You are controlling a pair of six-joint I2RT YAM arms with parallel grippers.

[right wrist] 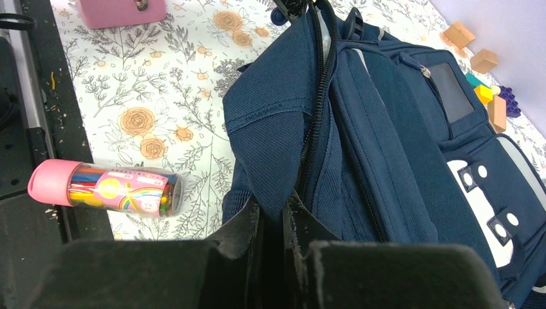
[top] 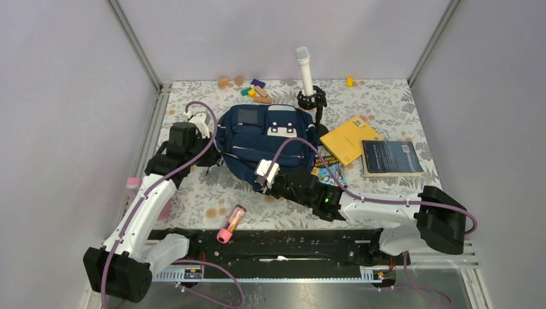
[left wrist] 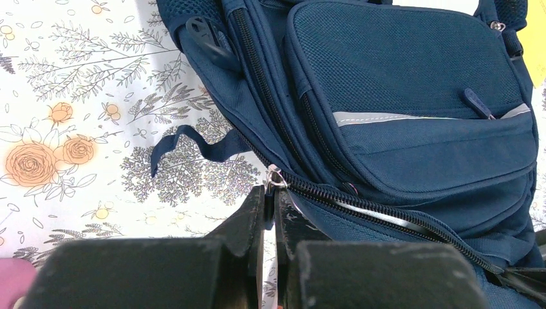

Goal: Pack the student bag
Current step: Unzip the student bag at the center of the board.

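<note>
The student bag (top: 267,138) lies in the middle of the flowered table (top: 386,103), front pockets up, and both arms have hold of it. The left gripper (left wrist: 270,201) is pinched tight on the little metal zip pull (left wrist: 275,177) at the bag's side. The right gripper (right wrist: 281,212) is closed narrow on a fold of the bag's blue cloth beside the zip track, at the near edge. The bag looks soft and slack and fairly flat, so I'd guess it is light and will sag and slide on the table rather than keep its shape. Pinning the cloth with one gripper while the other draws the pull seems the sensible hold. Room is tight at the back: a microphone stand (top: 312,100) is right at the far corner and toy blocks (top: 254,90) sit just beyond. A yellow book (top: 351,138) and a dark book (top: 389,158) lie to the right. The near side is freer, with only a tube of crayons (top: 230,223) by the table's front edge.
</note>
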